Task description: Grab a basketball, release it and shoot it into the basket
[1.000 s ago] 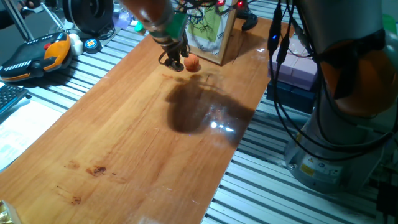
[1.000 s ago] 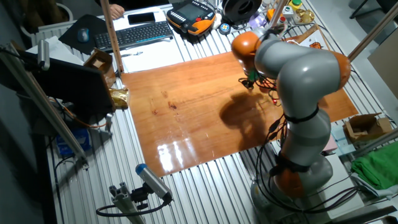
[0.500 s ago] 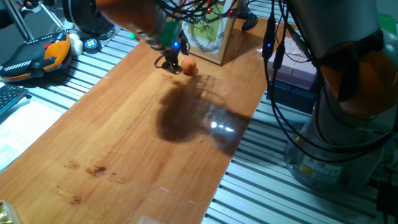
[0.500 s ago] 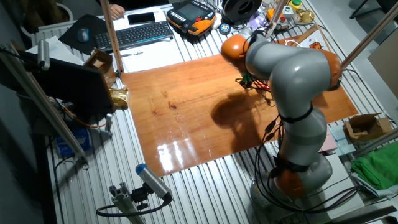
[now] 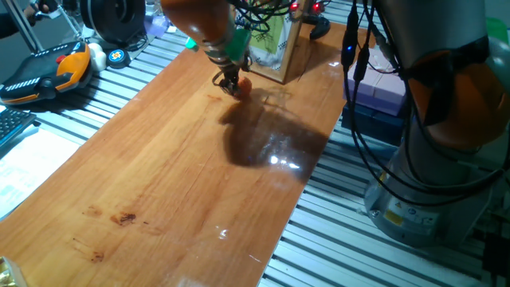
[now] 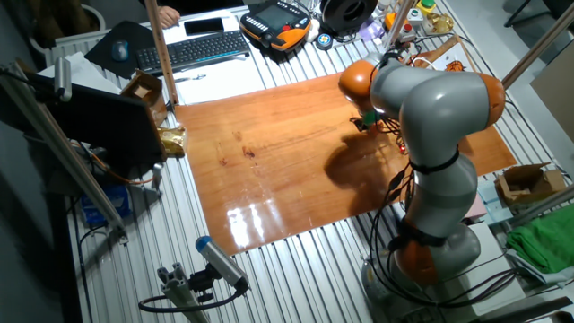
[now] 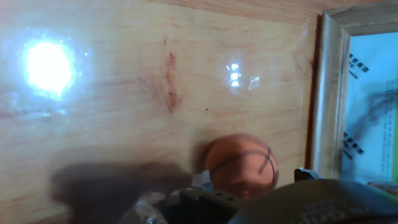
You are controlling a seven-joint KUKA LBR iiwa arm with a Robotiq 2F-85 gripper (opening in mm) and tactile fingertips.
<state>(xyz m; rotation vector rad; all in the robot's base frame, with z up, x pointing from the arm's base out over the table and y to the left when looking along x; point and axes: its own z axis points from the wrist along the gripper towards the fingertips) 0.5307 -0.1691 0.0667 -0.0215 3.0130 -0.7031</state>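
The tiny orange basketball (image 5: pixel 245 84) lies on the wooden table right in front of the wooden-framed backboard (image 5: pixel 275 44) with its green-white picture. In the hand view the basketball (image 7: pixel 241 165) sits low and centre-right, close to the wooden frame (image 7: pixel 323 93). My gripper (image 5: pixel 230 80) reaches down just left of the ball, fingertips a little above the table. It looks open, and in the hand view a fingertip shows on either side of the ball. Only dark blurred parts of the gripper (image 7: pixel 205 198) show at the bottom edge. The hoop's rim and net are hidden behind the arm and cables.
The wooden tabletop (image 5: pixel 159 175) stretches toward the camera. An orange-and-black pendant (image 5: pixel 44 72) lies at the left on the metal slats. A keyboard (image 6: pixel 202 47) and a cardboard box (image 6: pixel 143 90) stand at the far side. The arm's base (image 6: pixel 430 242) stands beside the table.
My gripper swung left, then came back right and lower, ending close against the ball's left side. The ball has stayed by the backboard.
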